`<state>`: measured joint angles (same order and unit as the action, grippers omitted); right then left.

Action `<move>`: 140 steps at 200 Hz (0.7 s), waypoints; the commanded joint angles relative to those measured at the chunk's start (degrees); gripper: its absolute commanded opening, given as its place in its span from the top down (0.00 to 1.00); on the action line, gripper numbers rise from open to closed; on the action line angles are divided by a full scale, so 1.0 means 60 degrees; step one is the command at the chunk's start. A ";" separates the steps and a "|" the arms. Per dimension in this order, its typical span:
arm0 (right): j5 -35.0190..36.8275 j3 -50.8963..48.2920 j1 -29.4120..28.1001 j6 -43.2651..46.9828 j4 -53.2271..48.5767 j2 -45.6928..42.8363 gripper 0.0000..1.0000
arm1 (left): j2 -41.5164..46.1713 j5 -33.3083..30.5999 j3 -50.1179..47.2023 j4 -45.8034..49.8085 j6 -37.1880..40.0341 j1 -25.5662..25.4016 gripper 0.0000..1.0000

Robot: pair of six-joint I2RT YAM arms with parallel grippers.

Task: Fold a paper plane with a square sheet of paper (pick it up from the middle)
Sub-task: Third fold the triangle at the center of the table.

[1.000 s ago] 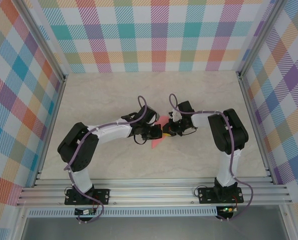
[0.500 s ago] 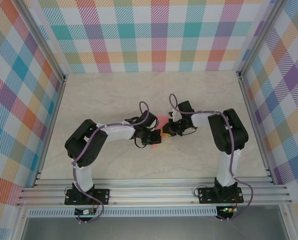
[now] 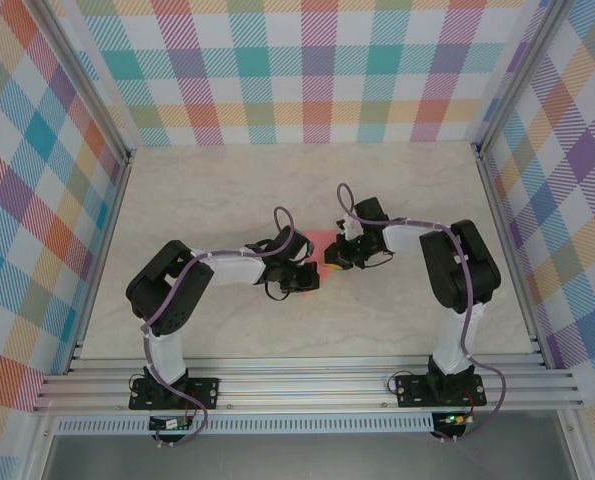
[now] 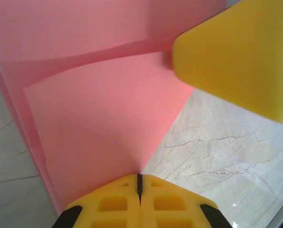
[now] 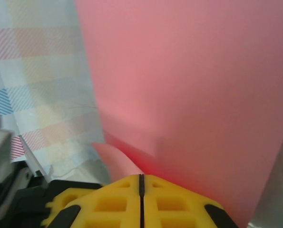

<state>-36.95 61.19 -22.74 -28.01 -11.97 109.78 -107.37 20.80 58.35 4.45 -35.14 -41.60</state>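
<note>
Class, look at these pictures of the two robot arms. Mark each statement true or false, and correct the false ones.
1. The left gripper is shut on the pink paper. True.
2. The right gripper hangs open, away from the paper. False: it is shut on the paper too.
3. The paper lies alone at the near edge of the table. False: it is held between the two grippers, near the table's middle.
4. The walls bear a coloured check pattern. True.

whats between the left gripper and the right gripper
The pink paper: in the top view it spans the gap, with the left gripper and right gripper each shut on it.
</note>
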 commanded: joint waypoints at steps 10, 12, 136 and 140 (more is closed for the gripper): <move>-0.0477 0.0005 -0.0250 0.0137 0.0010 -0.0271 0.93 | -0.0202 -0.0185 -0.0262 0.0522 0.0015 0.0152 1.00; -0.0470 0.0010 -0.0259 0.0126 0.0015 -0.0255 0.94 | -0.0208 -0.0185 -0.0262 0.0519 0.0016 0.0152 1.00; 0.0402 -0.0255 -0.0340 0.0040 0.0069 0.0761 1.00 | 0.0446 0.0269 -0.0160 0.0171 -0.0118 0.0297 0.98; 0.0415 -0.0252 -0.0341 0.0050 0.0066 0.0762 1.00 | 0.0466 0.0266 -0.0156 0.0168 -0.0122 0.0298 0.97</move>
<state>-36.86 60.42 -24.75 -28.40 -10.61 112.46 -107.07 22.04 58.28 4.38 -35.20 -40.93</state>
